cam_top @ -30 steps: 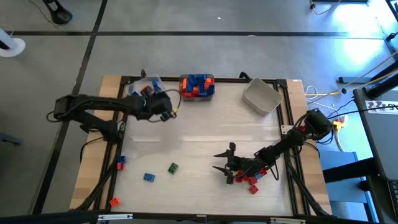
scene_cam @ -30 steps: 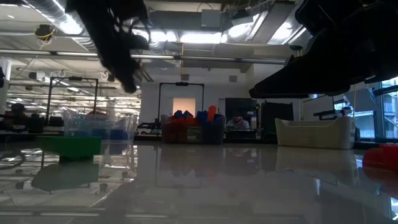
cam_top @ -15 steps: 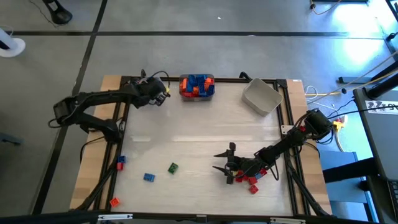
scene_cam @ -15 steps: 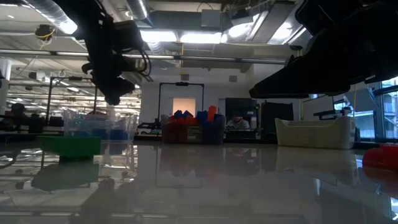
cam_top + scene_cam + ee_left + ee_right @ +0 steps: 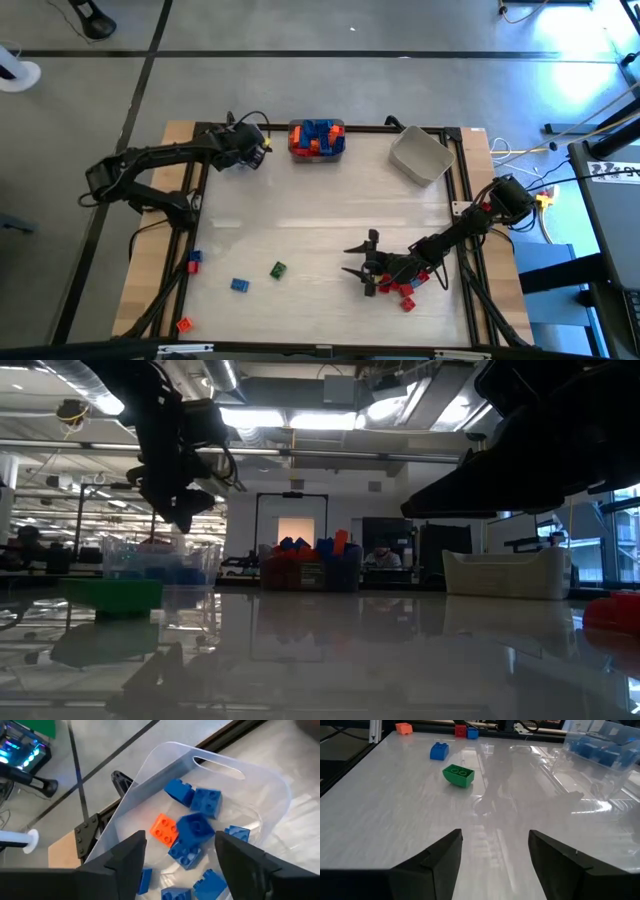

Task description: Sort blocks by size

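Note:
My left gripper (image 5: 257,152) hangs open over the clear bin (image 5: 260,785) at the table's far left, nothing between its fingers. In that bin lie several blue blocks (image 5: 194,827) and one orange block (image 5: 164,828). My right gripper (image 5: 352,258) stands open low over the table at the near right, beside a small heap of red blocks (image 5: 401,291). Loose on the table at the near left lie a green block (image 5: 458,775), a blue block (image 5: 438,751), an orange block (image 5: 184,325) and a red and blue pair (image 5: 193,261).
A bin (image 5: 317,139) heaped with red, orange and blue blocks stands at the far edge, middle. A pale grey bin (image 5: 420,156) stands at the far right. The table's middle is bare between the bins and the loose blocks. Black frame rails (image 5: 190,215) run along the table's sides.
My left gripper has swung from over the table beside the clear bin toward the far edge, sinking slightly, and now hangs over that bin, where it is still moving. My right arm has not moved.

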You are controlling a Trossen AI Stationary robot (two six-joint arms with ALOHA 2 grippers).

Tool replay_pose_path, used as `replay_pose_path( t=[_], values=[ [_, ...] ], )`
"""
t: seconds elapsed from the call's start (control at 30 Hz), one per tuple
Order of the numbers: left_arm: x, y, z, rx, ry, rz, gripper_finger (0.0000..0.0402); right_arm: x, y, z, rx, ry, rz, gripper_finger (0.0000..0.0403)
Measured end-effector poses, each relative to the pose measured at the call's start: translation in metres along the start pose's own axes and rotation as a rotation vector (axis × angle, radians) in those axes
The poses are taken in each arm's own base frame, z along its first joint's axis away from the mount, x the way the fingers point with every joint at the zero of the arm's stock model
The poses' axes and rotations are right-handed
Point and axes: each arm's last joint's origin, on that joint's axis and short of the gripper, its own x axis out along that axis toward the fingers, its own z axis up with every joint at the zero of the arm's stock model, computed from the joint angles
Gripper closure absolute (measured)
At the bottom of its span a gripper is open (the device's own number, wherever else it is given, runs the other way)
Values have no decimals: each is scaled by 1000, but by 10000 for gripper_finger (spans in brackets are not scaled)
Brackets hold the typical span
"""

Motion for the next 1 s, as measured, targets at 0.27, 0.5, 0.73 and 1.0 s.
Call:
replay_pose_path(
  t=[0.27,0.5,0.73,1.0],
  values=[
    [-32,-19,7,113,-90,-166,179,0,0,0,0,2,10,173],
    [-87,-39,-12,368,-74,-375,182,0,0,0,0,1,11,173],
    [-127,-56,-49,487,25,-547,189,0,1,0,3,0,19,173],
    [-154,-57,-86,511,190,-615,192,0,1,1,10,-2,19,173]
  ],
)
